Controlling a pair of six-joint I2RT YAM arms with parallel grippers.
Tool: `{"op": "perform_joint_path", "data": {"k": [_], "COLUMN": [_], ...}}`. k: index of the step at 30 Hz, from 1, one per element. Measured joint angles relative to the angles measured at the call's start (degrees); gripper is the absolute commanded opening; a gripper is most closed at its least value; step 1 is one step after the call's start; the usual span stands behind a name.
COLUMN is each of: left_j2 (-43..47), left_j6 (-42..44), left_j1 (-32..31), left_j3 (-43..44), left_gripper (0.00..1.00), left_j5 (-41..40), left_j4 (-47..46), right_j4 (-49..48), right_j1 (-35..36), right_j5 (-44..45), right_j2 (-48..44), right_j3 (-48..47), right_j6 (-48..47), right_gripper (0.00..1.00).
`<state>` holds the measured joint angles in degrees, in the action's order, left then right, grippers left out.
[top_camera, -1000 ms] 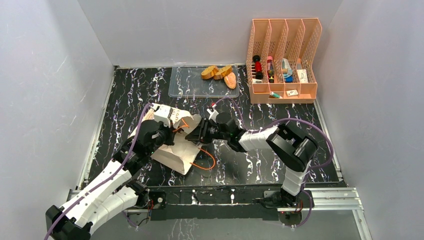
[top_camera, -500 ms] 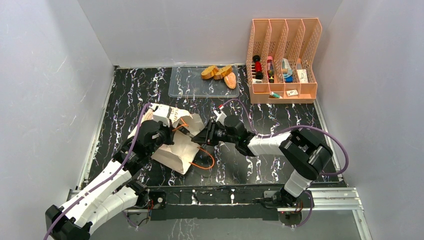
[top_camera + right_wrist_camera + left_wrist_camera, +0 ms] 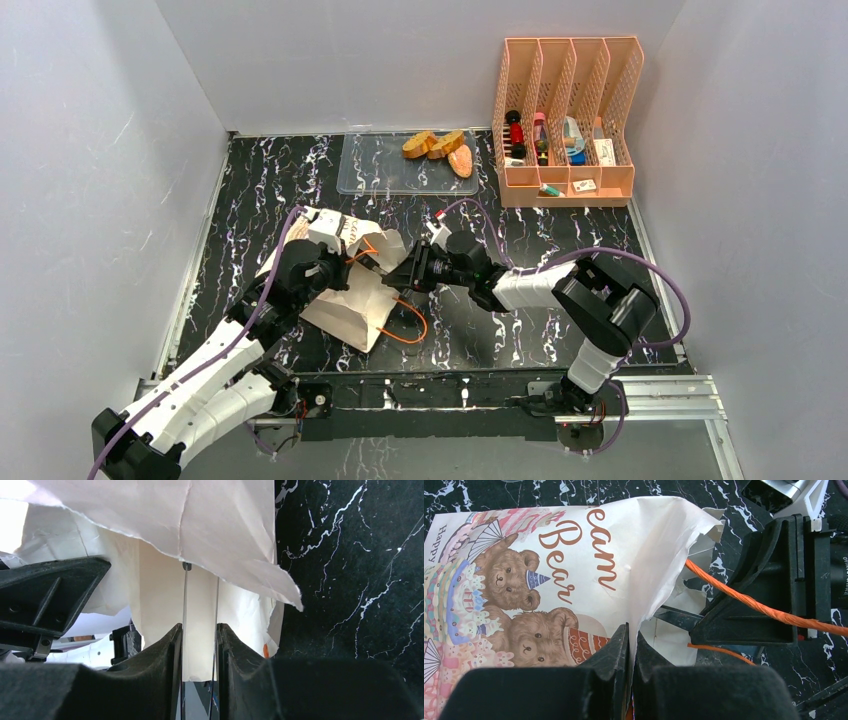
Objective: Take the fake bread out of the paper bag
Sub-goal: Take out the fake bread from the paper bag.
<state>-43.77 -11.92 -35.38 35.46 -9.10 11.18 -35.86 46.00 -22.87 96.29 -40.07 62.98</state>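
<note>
Paper bag (image 3: 352, 308) lies centre-left on the table (image 3: 250, 180); left hand (image 3: 630, 632) is pinched tight on its printed edge; right hand (image 3: 199, 630) sits at its mouth, narrowly parted, grip unclear.

Black white-veined marble tabletop (image 3: 260, 180) between plain pale grey walls (image 3: 100, 150), peach mesh file rack (image 3: 520, 75) at back right.

The cream-tan paper carrier bag (image 3: 589, 545) was matt and creased, with a colour-printed face. Its thin orange handle (image 3: 696, 570) was twisted cord. The black white-veined tabletop (image 3: 260, 180) looked smooth and faintly glossy. The clear rectangular tray (image 3: 375, 165) and the peach lattice file rack (image 3: 565, 70) were plastic.
</note>
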Motion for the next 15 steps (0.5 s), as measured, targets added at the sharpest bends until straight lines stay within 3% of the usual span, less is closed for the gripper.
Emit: {"op": "perform_joint_path", "data": {"k": [15], "left_j2": [-0.4], "left_j6": [0.2], "left_j1": [0.0], "left_j3": [0.0], "left_gripper": [0.0], "left_j5": [0.9], "left_j4": [-0.1], "right_j4": [-0.3], "right_j1": [0.0], "right_j5": [-1.4], "right_j2": [-0.2], "right_j3": [-0.1], "right_j6": [0.1], "right_gripper": [0.3]}}
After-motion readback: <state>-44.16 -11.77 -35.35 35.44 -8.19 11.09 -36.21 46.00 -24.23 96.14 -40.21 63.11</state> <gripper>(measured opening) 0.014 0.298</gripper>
